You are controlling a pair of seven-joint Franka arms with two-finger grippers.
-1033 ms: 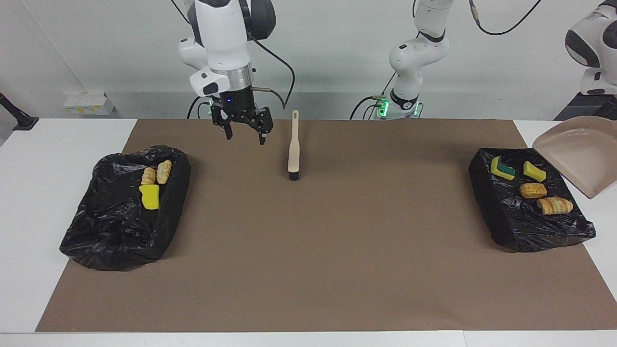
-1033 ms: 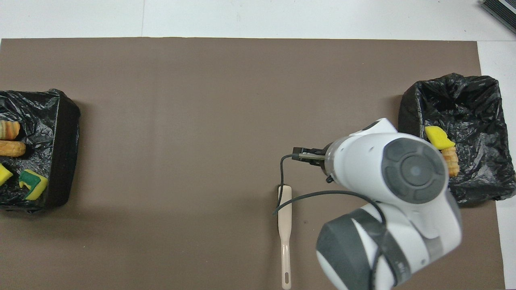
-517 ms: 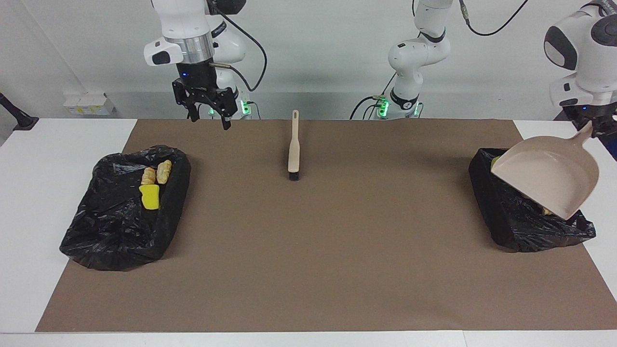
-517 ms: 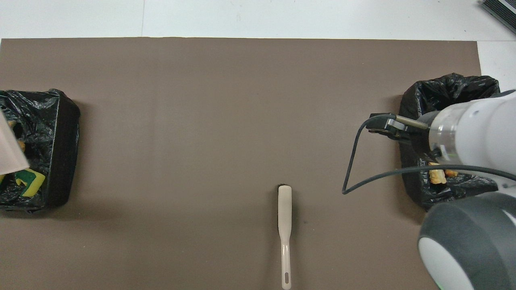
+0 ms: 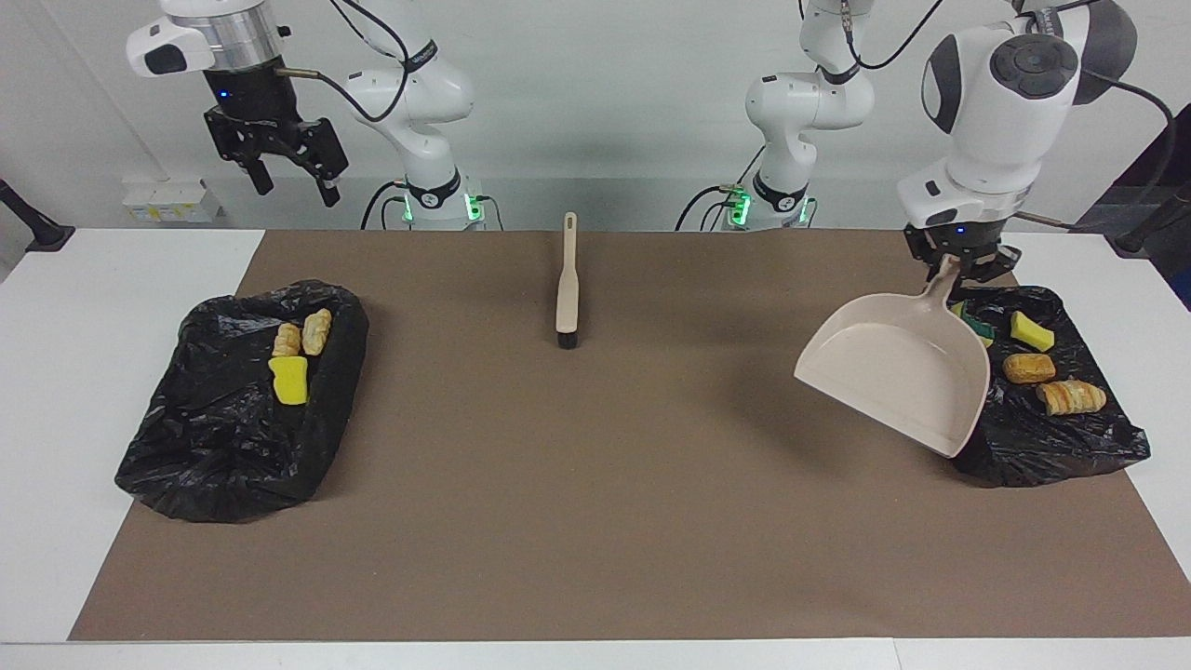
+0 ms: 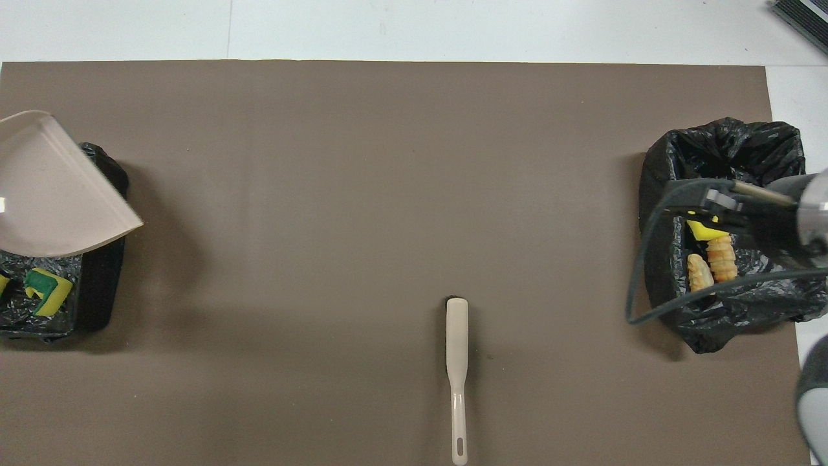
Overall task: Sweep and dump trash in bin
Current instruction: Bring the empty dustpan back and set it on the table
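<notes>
The trash lies in two black-bag-lined bins. The bin at the right arm's end holds a yellow sponge and two bread lumps. The bin at the left arm's end holds a green-and-yellow sponge, a yellow sponge and two bread lumps. My left gripper is shut on the handle of the beige dustpan, which hangs tilted and empty over that bin's edge and the mat. My right gripper is open and empty, high over the table near its own bin.
A beige brush lies on the brown mat midway between the bins, close to the robots; it also shows in the overhead view. In the overhead view the dustpan covers part of the bin.
My left arm has swung the dustpan over its bin toward the middle of the mat, uncovering most of the scraps in the facing view. My right gripper has risen and moved off toward its end of the table.
</notes>
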